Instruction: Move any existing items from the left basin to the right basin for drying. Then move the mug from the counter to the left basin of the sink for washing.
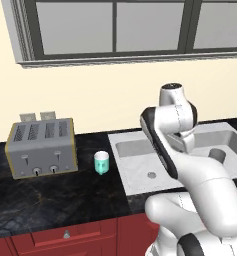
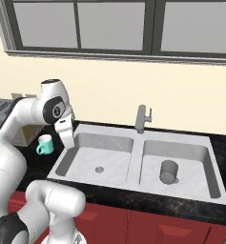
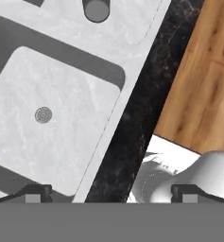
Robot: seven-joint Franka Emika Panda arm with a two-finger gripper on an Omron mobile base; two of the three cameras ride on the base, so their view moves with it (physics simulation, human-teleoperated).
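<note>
The teal-and-white mug [image 1: 101,162] [image 2: 45,144] stands upright on the black counter [image 1: 50,195] between the toaster and the sink. A plain grey cup [image 2: 169,171] [image 1: 217,155] [image 3: 96,9] lies on its side in the right basin [image 2: 195,157]. In the left basin [image 2: 109,152] [image 3: 71,94] I see just the round drain [image 3: 43,114]. My gripper [image 3: 112,194] [image 2: 69,142] hangs open over the left basin's near left corner, pointing down, with nothing between its fingertips [image 3: 35,193].
A steel toaster [image 1: 41,147] sits left of the mug. The grey faucet [image 2: 142,119] rises at the sink's middle back. Red cabinets [image 1: 65,235] run below the counter, and wooden floor [image 3: 203,71] lies beyond its front edge. My arm hides part of the sink in the left base view.
</note>
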